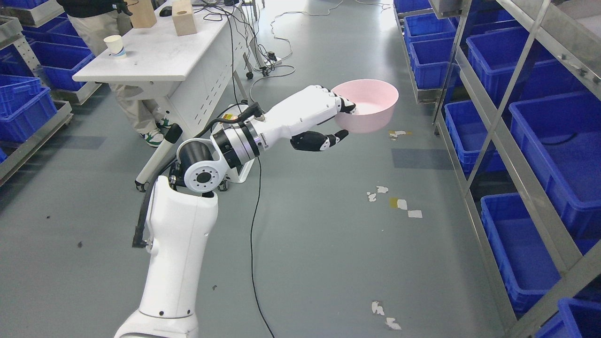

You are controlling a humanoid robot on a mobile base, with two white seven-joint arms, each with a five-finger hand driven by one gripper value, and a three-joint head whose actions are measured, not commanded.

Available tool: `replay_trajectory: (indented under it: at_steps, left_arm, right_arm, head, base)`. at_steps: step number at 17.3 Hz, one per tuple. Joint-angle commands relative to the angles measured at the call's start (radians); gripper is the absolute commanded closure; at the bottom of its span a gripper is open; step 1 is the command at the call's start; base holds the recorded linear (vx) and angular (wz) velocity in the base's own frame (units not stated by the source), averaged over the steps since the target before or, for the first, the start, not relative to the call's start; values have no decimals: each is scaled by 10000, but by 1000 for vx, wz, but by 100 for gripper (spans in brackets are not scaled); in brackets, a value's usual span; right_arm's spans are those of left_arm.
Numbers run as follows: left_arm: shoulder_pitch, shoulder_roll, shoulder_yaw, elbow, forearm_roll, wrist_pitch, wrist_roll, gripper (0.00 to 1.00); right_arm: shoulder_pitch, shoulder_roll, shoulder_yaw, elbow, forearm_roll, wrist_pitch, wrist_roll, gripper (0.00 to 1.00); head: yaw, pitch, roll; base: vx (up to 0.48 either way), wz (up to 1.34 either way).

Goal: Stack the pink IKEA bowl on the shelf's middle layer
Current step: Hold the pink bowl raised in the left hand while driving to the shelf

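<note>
My left hand (339, 121) is stretched out over the floor and is shut on the near rim of a pink bowl (371, 105). Its fingers (346, 105) hook over the rim into the bowl and the thumb (324, 140) sits below it. The bowl is upright, held in the air to the left of the metal shelf (488, 126). The shelf runs along the right side and its layers hold blue bins (558, 155). My right arm does not show.
A white table (159, 56) with a paper cup (114, 46) and wooden blocks (184, 18) stands at the back left, a person (108, 28) behind it. Cables (256, 220) trail across the floor. More blue bins (28, 103) sit on racks at the left.
</note>
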Motion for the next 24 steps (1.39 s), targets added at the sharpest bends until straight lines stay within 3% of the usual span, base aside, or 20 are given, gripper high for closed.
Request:
replay_trajectory:
  at_steps: [1, 24]
  left_arm:
    - [180, 175, -40, -210, 33, 132, 16, 99]
    - [379, 175, 206, -318, 94, 300, 16, 97]
  right_arm:
    - [216, -175, 0, -174, 0, 6, 9, 0]
    - [216, -175, 0, -174, 0, 6, 9, 0]
  head:
    - [0, 0, 0]
    - [0, 0, 0]
  base:
    - [210, -90]
    - [280, -33]
